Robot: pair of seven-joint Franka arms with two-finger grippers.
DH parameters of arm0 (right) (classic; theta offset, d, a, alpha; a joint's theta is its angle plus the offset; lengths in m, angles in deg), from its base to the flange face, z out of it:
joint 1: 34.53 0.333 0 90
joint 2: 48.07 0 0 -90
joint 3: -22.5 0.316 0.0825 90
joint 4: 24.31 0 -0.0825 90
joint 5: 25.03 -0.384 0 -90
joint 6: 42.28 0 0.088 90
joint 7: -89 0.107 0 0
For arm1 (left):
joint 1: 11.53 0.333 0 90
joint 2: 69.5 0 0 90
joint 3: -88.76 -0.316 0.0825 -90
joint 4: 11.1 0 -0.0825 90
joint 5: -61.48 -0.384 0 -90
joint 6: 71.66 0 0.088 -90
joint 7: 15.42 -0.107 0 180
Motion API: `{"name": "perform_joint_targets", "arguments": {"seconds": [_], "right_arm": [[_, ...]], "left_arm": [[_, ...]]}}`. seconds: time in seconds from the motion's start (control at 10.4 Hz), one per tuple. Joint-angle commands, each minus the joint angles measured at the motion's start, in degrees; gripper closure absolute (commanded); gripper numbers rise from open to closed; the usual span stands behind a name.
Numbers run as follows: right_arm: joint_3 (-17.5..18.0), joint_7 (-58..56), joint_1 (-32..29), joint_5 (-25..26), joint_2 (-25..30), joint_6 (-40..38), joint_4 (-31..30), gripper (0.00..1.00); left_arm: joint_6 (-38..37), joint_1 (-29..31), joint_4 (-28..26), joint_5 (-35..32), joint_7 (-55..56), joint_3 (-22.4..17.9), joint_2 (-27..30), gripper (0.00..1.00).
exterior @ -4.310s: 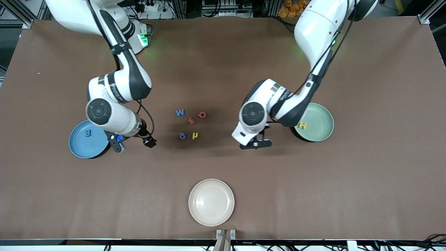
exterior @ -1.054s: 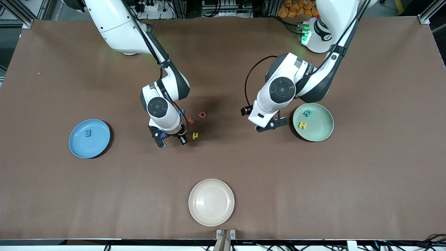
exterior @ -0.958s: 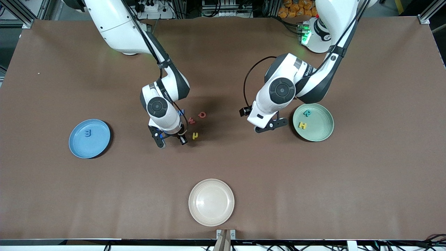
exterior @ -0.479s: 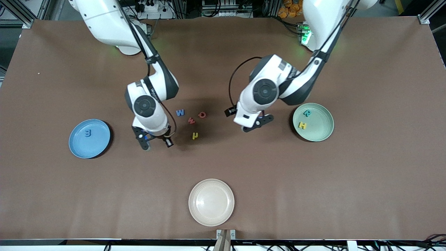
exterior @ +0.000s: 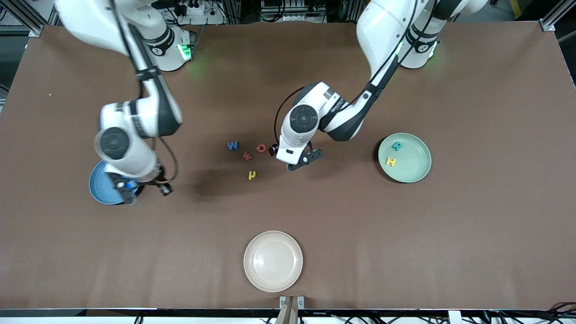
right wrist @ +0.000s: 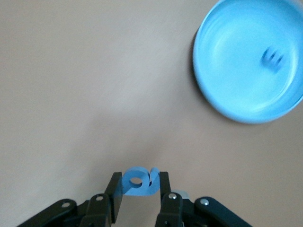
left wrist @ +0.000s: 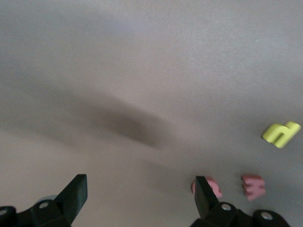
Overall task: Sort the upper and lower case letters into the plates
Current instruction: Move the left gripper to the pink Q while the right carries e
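I pinch the blue e in my right gripper beside the blue plate for lowercase sorting, left gripper spread beside red Q.

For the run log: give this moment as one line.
right gripper: shut on blue e, by blue plate | left gripper: open, over red Q | mint plate: R, H

blue letter e, blue plate

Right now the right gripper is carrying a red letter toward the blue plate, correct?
Not quite: the letter clamped in the right gripper is blue, not red, as the right wrist view shows. It is indeed near the blue plate.
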Motion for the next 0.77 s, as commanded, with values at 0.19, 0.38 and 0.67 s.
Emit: {"name": "perform_joint_targets", "arguments": {"seconds": [0.19, 0.38, 0.67], "right_arm": [[0.9, -28.4, -20.2, 0.1, 0.4, -2.9, -1.8, 1.0], [1.0, -33.0, -22.7, -0.1, -0.7, -3.3, -2.0, 1.0], [1.0, -33.5, -22.4, -3.9, -1.5, -3.1, -1.5, 1.0]], "left_arm": [[0.3, -4.8, 6.2, -10.3, 18.5, -0.4, -4.6, 0.0], [0.3, -5.5, 8.9, -10.3, 25.9, -0.4, -5.8, 0.0], [0.4, -6.4, 10.9, -10.2, 31.0, -0.3, -7.5, 0.0]]}}
